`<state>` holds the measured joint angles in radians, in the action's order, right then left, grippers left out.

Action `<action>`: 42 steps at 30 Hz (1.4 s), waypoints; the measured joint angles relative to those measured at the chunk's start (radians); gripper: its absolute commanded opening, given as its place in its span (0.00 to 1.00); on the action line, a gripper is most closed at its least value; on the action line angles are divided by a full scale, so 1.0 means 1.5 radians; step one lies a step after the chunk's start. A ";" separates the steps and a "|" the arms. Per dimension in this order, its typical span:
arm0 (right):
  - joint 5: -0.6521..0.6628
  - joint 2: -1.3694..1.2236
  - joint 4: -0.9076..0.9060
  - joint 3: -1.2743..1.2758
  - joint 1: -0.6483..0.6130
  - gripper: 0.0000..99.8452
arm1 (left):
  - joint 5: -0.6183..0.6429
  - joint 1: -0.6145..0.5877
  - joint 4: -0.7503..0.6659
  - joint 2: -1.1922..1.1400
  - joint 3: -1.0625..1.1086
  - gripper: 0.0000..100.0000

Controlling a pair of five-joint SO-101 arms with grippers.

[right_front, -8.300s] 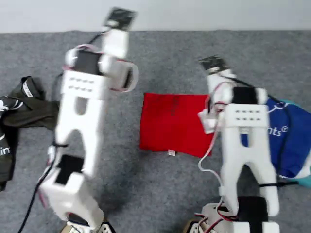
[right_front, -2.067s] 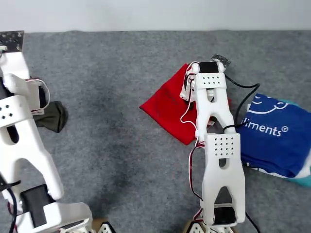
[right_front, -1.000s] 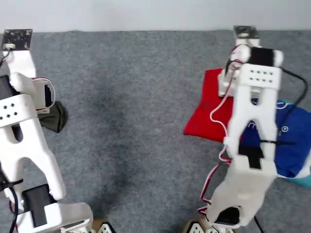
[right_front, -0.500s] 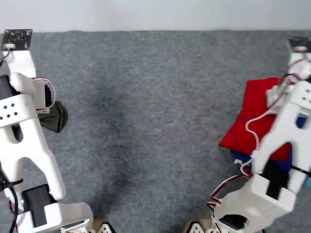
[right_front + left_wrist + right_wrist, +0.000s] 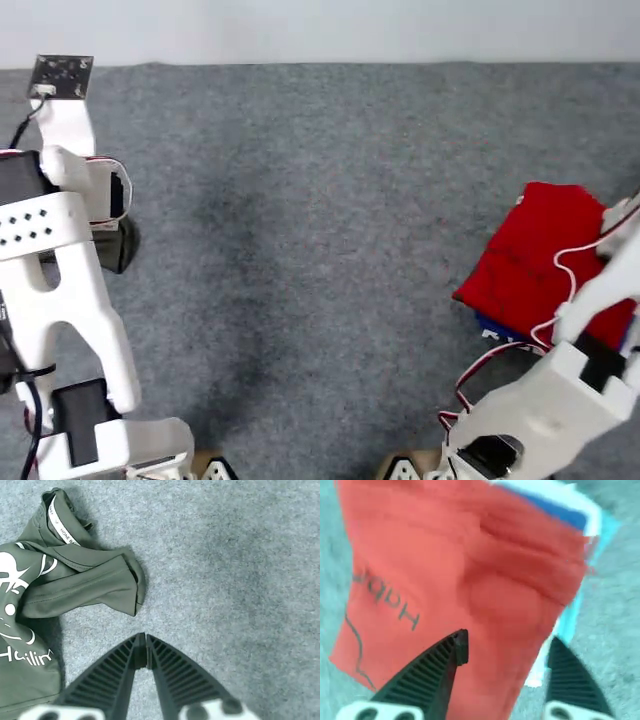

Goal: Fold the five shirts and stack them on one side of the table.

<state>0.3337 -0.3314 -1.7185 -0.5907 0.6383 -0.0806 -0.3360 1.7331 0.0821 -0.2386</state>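
A folded red shirt point(image 5: 540, 262) lies at the table's right edge on top of a blue shirt point(image 5: 493, 328). In the right wrist view my right gripper point(image 5: 507, 650) hangs open just above the red shirt point(image 5: 445, 565), nothing between its fingers; the blue shirt point(image 5: 560, 511) and a pale teal edge point(image 5: 572, 617) peek out beneath. A crumpled olive shirt point(image 5: 70, 587) with white print lies at the left side, mostly hidden under the left arm point(image 5: 60, 250) in the high view. My left gripper point(image 5: 145, 645) is shut and empty, a short way from the olive shirt's sleeve.
Grey carpet-like table surface point(image 5: 320, 230) spreads wide between the two arms. The right arm point(image 5: 560, 400) reaches up along the right edge, with loose red and white wires beside the stack.
The right arm swept the red shirt from the table's middle to the right edge and onto the blue shirt. The left arm moved left over the olive shirt.
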 measured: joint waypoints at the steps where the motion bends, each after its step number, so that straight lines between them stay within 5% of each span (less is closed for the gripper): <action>1: -0.006 0.000 -0.010 -0.027 0.000 0.30 | 0.000 0.000 0.000 0.000 0.000 0.00; 8: -0.012 -0.007 -0.026 -0.132 -0.021 0.00 | 0.000 0.000 0.000 0.000 0.000 0.00; 21: 0.074 -0.275 0.106 -0.135 -0.019 0.01 | 0.000 0.000 0.000 0.000 0.000 0.00; 31: 0.076 -0.262 -0.025 -0.332 -0.034 0.01 | 0.000 0.000 0.000 0.000 0.000 0.00; 42: 0.075 -0.116 -0.026 -0.208 -0.040 0.01 | 0.000 0.000 0.000 0.001 0.064 0.01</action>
<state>0.4457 -0.5048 -1.7568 -0.9022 0.5785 -0.0806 -0.3360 1.7331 0.0836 -0.1419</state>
